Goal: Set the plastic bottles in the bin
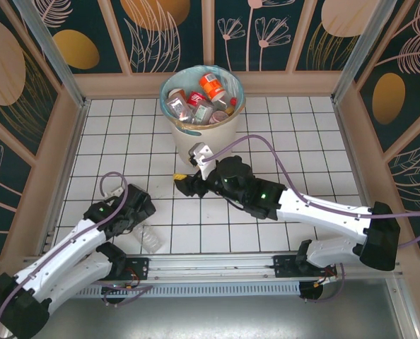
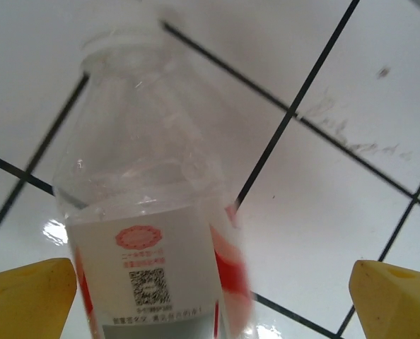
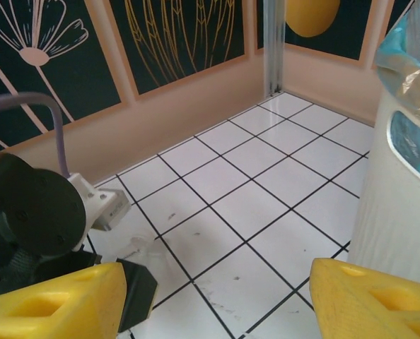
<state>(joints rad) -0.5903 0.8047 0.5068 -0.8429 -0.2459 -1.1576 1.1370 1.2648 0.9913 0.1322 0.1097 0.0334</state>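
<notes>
Left gripper (image 2: 211,296), jaws wide and empty, hangs over a clear red-labelled bottle (image 2: 146,233) lying on the tiled table (image 2: 337,176), well apart from the bin (image 1: 199,134), and should lower squarely and close across the labelled body, while the right gripper (image 3: 213,304), likewise open and empty, hangs beside the bin.

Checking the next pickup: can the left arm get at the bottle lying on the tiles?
Probably yes. The left end effector is open, and the bottle lies between its yellow fingers with nothing in the way.
</notes>
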